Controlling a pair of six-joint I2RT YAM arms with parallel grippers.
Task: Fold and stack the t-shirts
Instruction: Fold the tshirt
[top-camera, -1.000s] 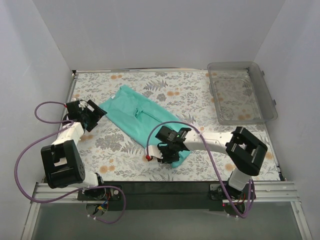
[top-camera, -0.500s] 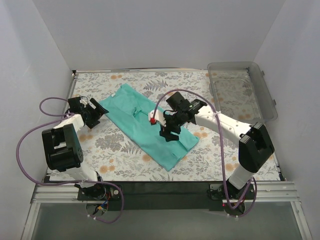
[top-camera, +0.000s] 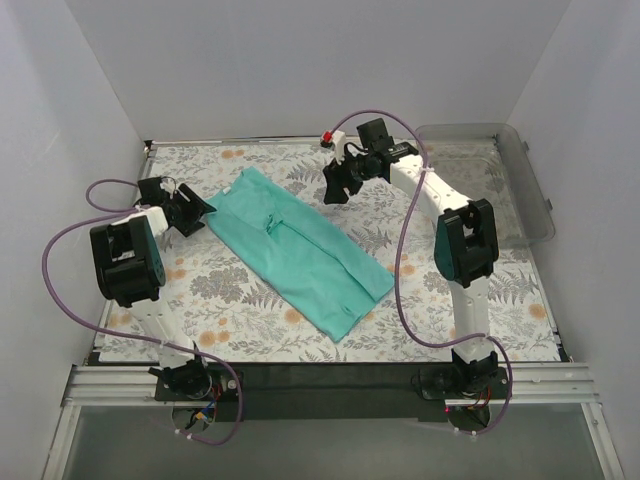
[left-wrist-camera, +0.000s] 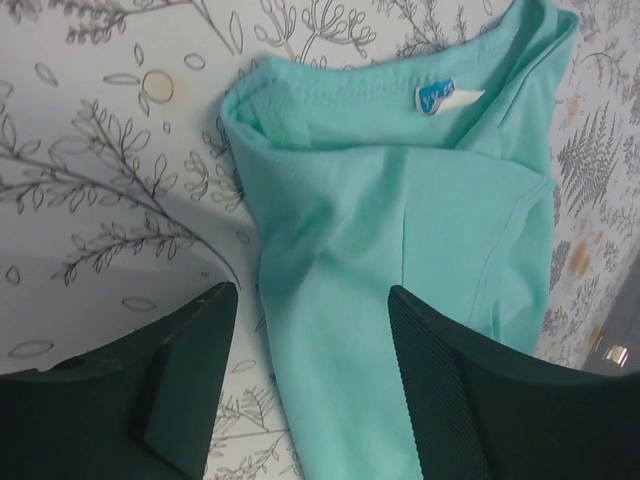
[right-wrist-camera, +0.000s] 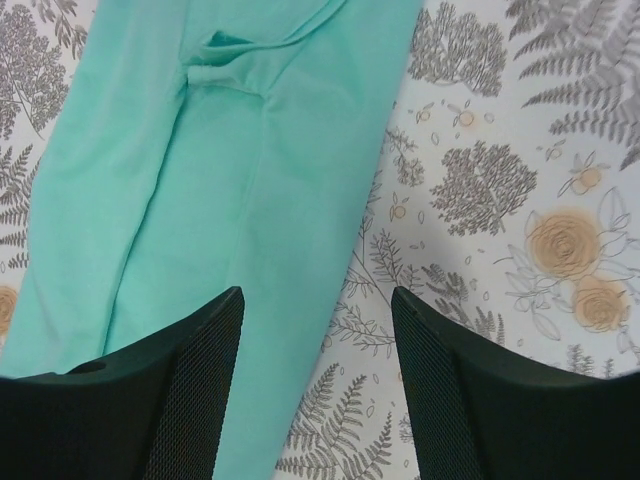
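The teal t-shirt (top-camera: 300, 250) lies folded into a long strip, running from the far left to the near middle of the floral table. Its collar with the white and blue neck label (left-wrist-camera: 445, 97) shows in the left wrist view. My left gripper (top-camera: 197, 210) is open at the shirt's far-left corner, its fingers (left-wrist-camera: 190, 360) astride the shirt's edge (left-wrist-camera: 330, 300) and holding nothing. My right gripper (top-camera: 333, 187) is open and empty, raised over the table just beyond the shirt's far edge. The right wrist view shows the shirt (right-wrist-camera: 220, 200) below it.
A clear plastic bin (top-camera: 480, 185) stands at the far right of the table. White walls close in the table on three sides. Purple cables loop from both arms.
My right arm has swung from the shirt's near end to the far middle of the table, and the shirt's near end now lies flat. My left gripper has moved slightly further back and right to the shirt's corner.
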